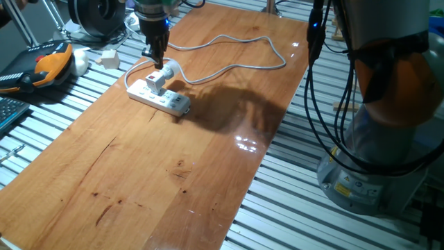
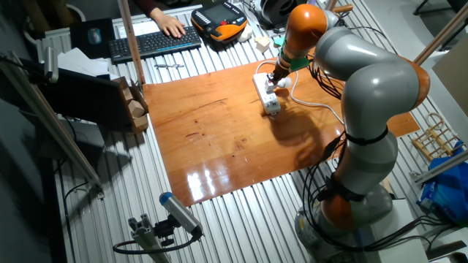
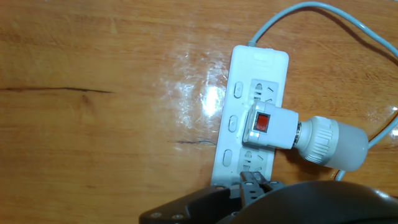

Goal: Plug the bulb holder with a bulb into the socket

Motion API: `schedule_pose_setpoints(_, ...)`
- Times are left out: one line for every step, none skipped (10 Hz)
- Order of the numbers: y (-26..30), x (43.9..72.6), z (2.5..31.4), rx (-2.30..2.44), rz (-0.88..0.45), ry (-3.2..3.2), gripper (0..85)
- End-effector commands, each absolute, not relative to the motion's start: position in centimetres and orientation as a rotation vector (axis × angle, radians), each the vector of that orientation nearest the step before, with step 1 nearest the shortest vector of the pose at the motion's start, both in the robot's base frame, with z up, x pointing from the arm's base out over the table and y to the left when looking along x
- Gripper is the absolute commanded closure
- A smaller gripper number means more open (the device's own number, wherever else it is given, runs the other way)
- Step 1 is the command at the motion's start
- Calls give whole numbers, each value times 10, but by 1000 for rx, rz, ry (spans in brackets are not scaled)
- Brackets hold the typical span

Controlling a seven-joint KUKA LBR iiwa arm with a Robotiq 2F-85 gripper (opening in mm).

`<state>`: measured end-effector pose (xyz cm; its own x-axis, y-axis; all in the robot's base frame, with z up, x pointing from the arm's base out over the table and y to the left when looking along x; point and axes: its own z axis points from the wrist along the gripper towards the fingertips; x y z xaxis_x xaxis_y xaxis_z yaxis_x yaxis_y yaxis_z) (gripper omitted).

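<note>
Socket (image 1: 158, 96) lies on the wooden table (image 1: 173, 167) in one fixed view, near the far left corner, with its grey cable (image 1: 236, 52) looping away across the board. The bulb holder with a bulb (image 1: 159, 78) stands on the strip, seated in one of its outlets. The gripper (image 1: 154, 61) hangs just above the holder; its fingers are closed and do not touch it.

In the other fixed view the arm (image 2: 365, 95) bends over the far edge of the table (image 2: 219, 146), the gripper (image 2: 273, 77) low over the socket (image 2: 268, 93). A keyboard (image 2: 153, 42) with a person's hand (image 2: 171, 28) on it lies beyond the board.

In the hand view the socket (image 3: 249, 118) runs top to bottom, and the bulb holder with a bulb (image 3: 298, 138), red switch upward, sits across its middle outlet. The gripper's dark parts (image 3: 255, 186) show only at the bottom edge, apart from the holder.
</note>
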<state>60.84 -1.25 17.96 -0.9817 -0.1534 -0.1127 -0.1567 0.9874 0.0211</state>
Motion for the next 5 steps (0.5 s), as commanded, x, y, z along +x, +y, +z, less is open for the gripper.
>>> schedule_pose_setpoints(-12,608,180,-235,45,3020,850)
schedule_pose_setpoints(-12,609,180,-227,48,3021,850)
schedule_pose_setpoints(-12,609,179,-227,50,3018,850)
schedule_pose_setpoints(-13,609,180,-231,50,3016,850)
schedule_pose_setpoints(-13,609,179,-231,47,3014,850)
